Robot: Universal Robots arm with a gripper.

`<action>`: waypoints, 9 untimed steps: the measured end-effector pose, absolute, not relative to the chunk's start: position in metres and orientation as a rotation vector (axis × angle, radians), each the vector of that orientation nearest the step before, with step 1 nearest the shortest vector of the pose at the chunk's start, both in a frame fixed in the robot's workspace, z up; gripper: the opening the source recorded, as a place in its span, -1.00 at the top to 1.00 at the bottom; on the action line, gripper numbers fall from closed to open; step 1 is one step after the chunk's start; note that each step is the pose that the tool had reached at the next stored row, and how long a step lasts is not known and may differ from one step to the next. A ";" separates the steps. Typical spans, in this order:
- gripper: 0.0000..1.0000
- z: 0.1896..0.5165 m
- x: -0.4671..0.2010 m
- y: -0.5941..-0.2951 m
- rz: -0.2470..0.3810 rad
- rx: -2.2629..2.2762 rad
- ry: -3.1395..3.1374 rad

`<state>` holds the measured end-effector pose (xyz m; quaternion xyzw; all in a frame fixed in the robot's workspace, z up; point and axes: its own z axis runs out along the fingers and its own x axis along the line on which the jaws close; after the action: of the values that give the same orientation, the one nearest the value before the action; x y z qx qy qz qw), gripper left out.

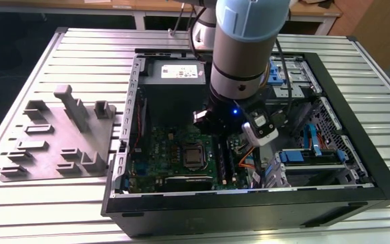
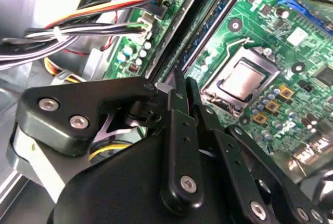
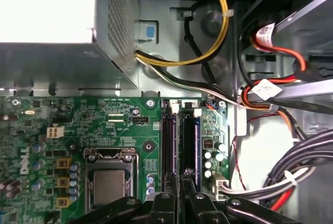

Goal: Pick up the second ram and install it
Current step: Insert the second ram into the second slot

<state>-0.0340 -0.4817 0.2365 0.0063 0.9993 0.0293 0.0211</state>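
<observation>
The second ram (image 3: 186, 141) is a thin dark stick standing on edge along the memory slots, beside the CPU socket (image 3: 109, 185). In the second wrist view the ram (image 2: 195, 26) runs away from the fingertips. My gripper (image 2: 183, 83) has its two black fingers pressed close together on the near part of the stick. They also show in the first wrist view, where the gripper (image 3: 181, 180) sits over the same slot line. In the exterior view the arm's wrist (image 1: 239, 119) reaches down into the open computer case (image 1: 357, 168) and hides the fingertips.
A grey tray (image 1: 53, 147) with plastic blocks lies on the slatted table at the exterior view's left. Inside the case, the power supply (image 1: 174, 73) stands at the back. Cable bundles (image 3: 270, 99) and a drive cage (image 1: 310, 157) crowd the side past the slots.
</observation>
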 end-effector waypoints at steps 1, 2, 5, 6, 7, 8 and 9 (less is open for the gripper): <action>0.62 0.239 -0.034 -0.482 0.091 0.020 3.098; 0.62 0.241 -0.034 -0.482 0.091 0.020 3.098; 0.62 0.241 -0.034 -0.482 0.092 0.020 3.098; 0.62 0.241 -0.034 -0.482 0.091 0.020 3.098; 0.62 0.242 -0.034 -0.482 0.091 0.020 3.098; 0.62 0.242 -0.034 -0.482 0.091 0.020 3.098; 0.62 0.242 -0.034 -0.482 0.091 0.020 3.098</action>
<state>-0.0339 -0.4817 0.2419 0.0063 0.9993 0.0294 0.0212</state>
